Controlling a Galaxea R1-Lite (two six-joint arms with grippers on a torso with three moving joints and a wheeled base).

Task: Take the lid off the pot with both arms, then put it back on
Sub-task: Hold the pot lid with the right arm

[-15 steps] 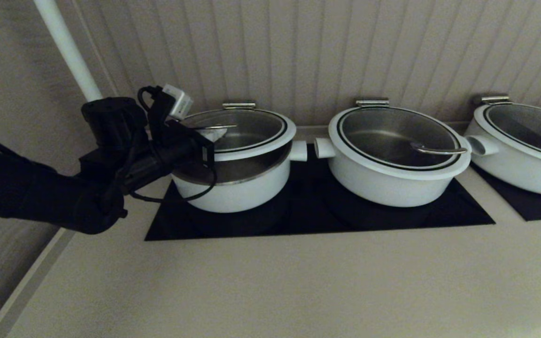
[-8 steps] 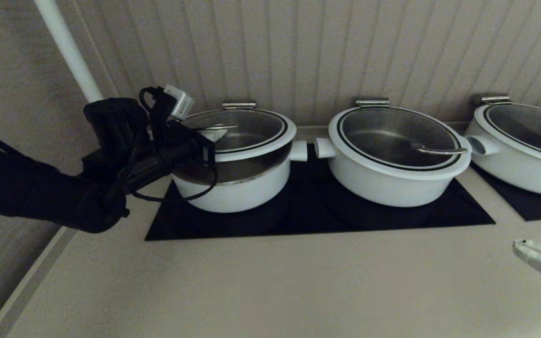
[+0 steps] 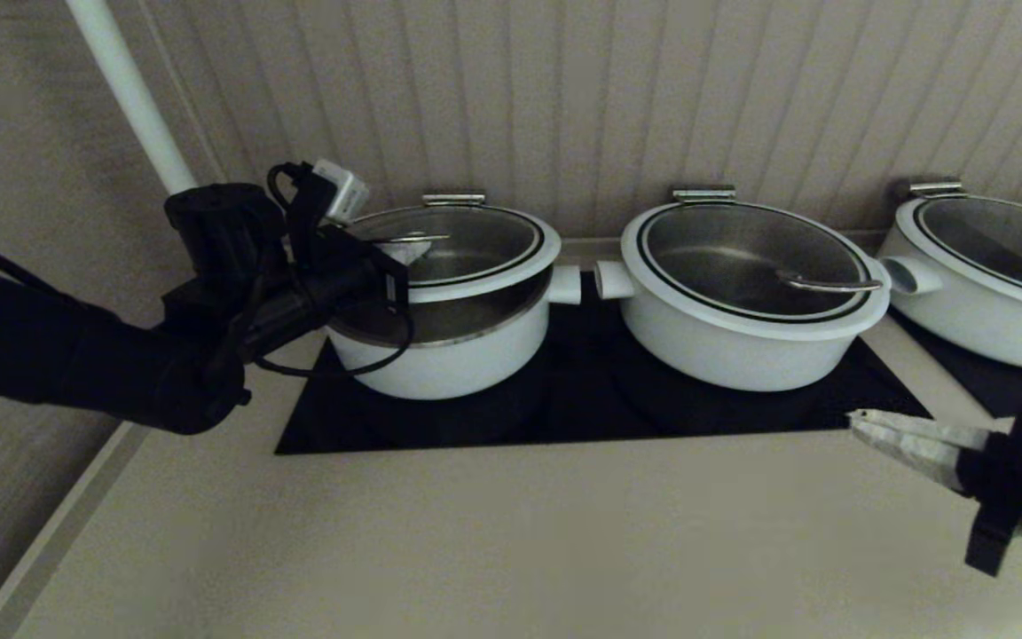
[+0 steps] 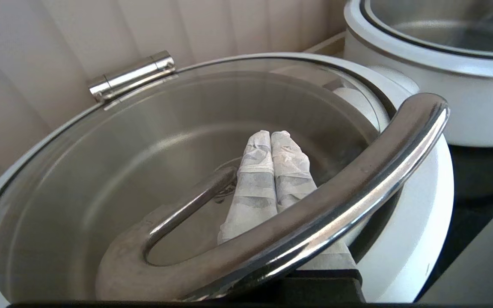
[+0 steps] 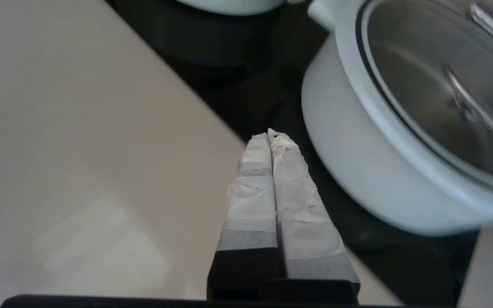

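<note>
Lid (image 3: pixel 462 247) is tilted up on its near-left side, off the pot (image 3: pixel 440 351) at about 10 o'clock on the bench (image 3: pixel 475 550); far edge seems to rest at the hinge. Left gripper (image 4: pixel 271 136) has its jaws closed, hooked under the looped steel handle (image 4: pixel 315 214) (not pinching it). Right gripper (image 5: pixel 269 133) hovers at 4 o'clock over the bench, jaws closed and empty, well apart from the lid. Lift looks partly done, one-armed; full lift and replacing remain.
</note>
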